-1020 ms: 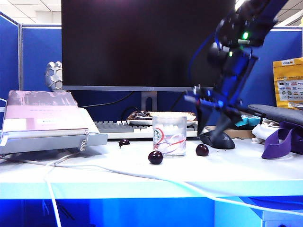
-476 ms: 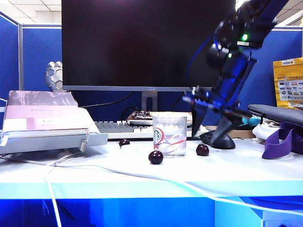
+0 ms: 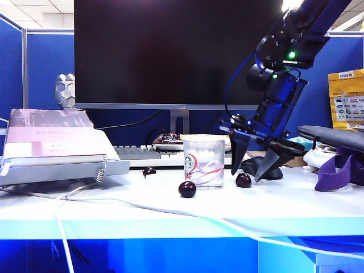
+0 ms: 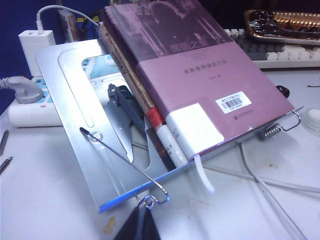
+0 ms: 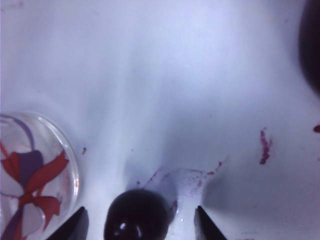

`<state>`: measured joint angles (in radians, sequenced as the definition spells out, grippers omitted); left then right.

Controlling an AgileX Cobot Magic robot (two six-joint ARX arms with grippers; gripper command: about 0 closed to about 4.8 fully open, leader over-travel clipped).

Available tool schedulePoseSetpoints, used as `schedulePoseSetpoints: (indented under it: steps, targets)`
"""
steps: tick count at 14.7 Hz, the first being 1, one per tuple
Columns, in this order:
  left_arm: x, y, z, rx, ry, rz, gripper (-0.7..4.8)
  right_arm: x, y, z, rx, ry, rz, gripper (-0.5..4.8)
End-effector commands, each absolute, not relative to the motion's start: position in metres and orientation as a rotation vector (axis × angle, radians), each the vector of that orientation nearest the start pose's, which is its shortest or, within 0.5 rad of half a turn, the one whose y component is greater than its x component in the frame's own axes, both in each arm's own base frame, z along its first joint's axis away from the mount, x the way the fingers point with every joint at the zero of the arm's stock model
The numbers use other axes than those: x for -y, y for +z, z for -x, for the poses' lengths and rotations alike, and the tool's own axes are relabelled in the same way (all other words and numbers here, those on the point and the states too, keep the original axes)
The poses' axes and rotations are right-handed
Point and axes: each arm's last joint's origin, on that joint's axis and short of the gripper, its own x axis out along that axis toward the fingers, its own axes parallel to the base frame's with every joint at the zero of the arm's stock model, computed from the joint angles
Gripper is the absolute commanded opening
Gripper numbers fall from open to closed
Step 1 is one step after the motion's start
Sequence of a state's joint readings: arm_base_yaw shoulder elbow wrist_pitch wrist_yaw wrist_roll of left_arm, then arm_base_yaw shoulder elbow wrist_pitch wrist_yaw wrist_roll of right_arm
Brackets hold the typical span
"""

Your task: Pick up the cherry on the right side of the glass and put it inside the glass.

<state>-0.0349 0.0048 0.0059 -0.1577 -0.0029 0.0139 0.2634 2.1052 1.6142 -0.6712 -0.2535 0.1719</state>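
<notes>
The cherry (image 3: 243, 180), small, dark and glossy, lies on the white table just right of the glass (image 3: 203, 162), a clear tumbler with a green logo and red lines. My right gripper (image 3: 246, 174) hangs open over the cherry, one fingertip on each side and just above the table. In the right wrist view the cherry (image 5: 136, 219) sits between the open fingertips of the right gripper (image 5: 140, 212), with the glass (image 5: 71, 159) beside it. My left gripper (image 4: 144, 220) is shut in front of a metal book stand (image 4: 75, 110), far from the cherry.
Two other dark cherries (image 3: 187, 189) (image 3: 149, 171) lie front-left and left of the glass. A book (image 3: 51, 136) rests on the stand at the left. Behind are a monitor (image 3: 176, 54), keyboard (image 3: 142, 154) and mouse (image 3: 263, 168). A white cable (image 3: 170, 211) crosses the front.
The right gripper has come down and spread its jaws, from above and behind the cherry to straddling it near the table. The cherries and the glass have not moved.
</notes>
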Motion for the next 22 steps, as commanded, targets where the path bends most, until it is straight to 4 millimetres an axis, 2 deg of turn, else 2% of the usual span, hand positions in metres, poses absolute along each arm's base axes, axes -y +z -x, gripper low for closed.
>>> schedulePoseSetpoints:
  steps: [1,6,9,11,16,19,22]
  targets:
    - [0.003,0.149,-0.096,-0.166,-0.037,-0.021,-0.05,-0.121,0.179,-0.421,-1.207,0.352,-0.146,2.83]
    - [0.003,0.149,-0.096,-0.166,-0.037,-0.021,-0.05,-0.122,0.173,-0.423,-1.218,0.349,-0.149,2.82]
    - [0.003,0.149,-0.096,-0.166,-0.037,-0.021,-0.05,-0.122,0.170,-0.423,-1.228,0.349,-0.155,2.48]
    - [0.003,0.149,-0.096,-0.165,-0.037,-0.021,-0.05,-0.121,0.169,-0.421,-1.247,0.345,-0.153,1.86]
    - [0.003,0.149,-0.096,-0.166,-0.037,-0.021,-0.05,-0.121,0.169,-0.419,-1.268,0.350,-0.158,1.83]
    - [0.003,0.149,-0.096,-0.166,-0.037,-0.021,-0.05,-0.121,0.176,-0.419,-1.244,0.352,-0.156,1.82]
    - [0.003,0.149,-0.096,-0.165,-0.037,-0.021,-0.05,-0.120,0.193,-0.418,-1.177,0.353,-0.152,1.75]
